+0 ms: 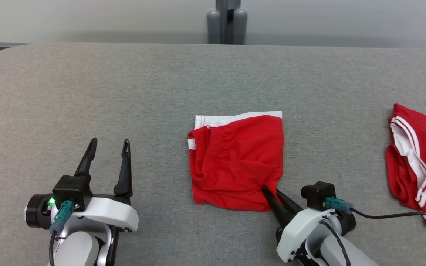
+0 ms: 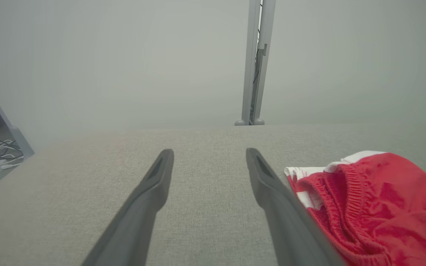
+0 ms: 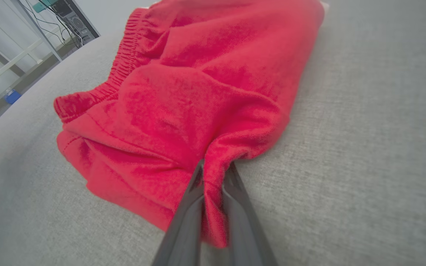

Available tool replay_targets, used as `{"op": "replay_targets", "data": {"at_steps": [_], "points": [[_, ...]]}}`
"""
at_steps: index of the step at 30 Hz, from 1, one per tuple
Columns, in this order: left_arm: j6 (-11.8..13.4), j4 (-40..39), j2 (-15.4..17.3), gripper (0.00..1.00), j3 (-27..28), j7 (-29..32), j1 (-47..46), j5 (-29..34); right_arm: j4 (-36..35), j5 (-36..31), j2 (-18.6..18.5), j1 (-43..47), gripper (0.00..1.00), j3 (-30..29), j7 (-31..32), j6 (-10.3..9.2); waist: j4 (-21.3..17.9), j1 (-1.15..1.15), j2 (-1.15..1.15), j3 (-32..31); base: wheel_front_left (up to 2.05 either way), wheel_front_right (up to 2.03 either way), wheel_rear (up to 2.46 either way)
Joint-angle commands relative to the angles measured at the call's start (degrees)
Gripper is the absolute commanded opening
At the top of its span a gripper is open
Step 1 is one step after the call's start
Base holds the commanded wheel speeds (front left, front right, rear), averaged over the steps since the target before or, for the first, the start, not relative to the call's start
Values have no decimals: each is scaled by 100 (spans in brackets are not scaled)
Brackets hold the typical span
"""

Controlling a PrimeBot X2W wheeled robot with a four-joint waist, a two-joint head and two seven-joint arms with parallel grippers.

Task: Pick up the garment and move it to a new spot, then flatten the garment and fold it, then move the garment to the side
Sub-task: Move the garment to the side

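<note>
The grey tabletop (image 1: 87, 92) carries the folded red shorts (image 1: 237, 162), lying between the two sets of jaws. They look light, soft and limp, likely to sag open if lifted by one corner; a pinch through every layer seems wiser. The right jaws are closed on the nearest corner, cloth bunched between them; the left jaws gape empty. Beyond the right jaws, another red garment (image 1: 416, 162) is cut off; how many layers are pinched is hidden.

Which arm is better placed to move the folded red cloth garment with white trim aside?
The right. The right gripper is shut on the near corner of the folded red garment; the left gripper sits open, apart from the cloth.
</note>
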Motion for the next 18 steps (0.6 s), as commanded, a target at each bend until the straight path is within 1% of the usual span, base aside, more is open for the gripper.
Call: {"op": "replay_targets", "data": {"at_steps": [1, 4, 7, 12, 14, 15, 17, 18], "points": [[40, -30, 53, 100, 43, -33, -93, -7, 82, 21, -136, -28, 0, 15, -49, -2, -138, 0, 0, 16, 0, 0, 0], [86, -112, 67, 100, 58, -40, -26, -4, 36, -62, -342, 11, 0, -8, -96, -8, -370, 0, 0, 64, 0, 0, 0], [108, -214, 128, 100, 65, -20, 14, 21, -87, -215, -636, 122, 0, -90, -143, -14, -664, 0, 0, 144, 0, 0, 0], [155, -468, 282, 100, 82, 88, -22, 93, -476, -547, -1100, 210, 0, -260, -132, -14, -1301, 0, 0, 352, 0, 0, 0], [172, -669, 447, 100, 85, 231, -160, 167, -909, -831, -1403, 65, 0, -393, -27, -4, -1805, 0, 0, 545, 0, 0, 0], [151, -736, 471, 100, 51, 303, -234, 208, -1120, -997, -1564, -110, 0, -451, 76, -3, -1986, 0, 0, 623, 0, 0, 0], [113, -812, 517, 100, -10, 377, -393, 264, -1609, -1196, -1816, -458, 0, -490, 270, -2, -2204, 0, 0, 748, 0, 0, 0], [115, -818, 516, 100, -24, 385, -425, 272, -1733, -1211, -1876, -560, 0, -542, 293, -2, -2245, 0, 0, 775, 0, 0, 0]]}}
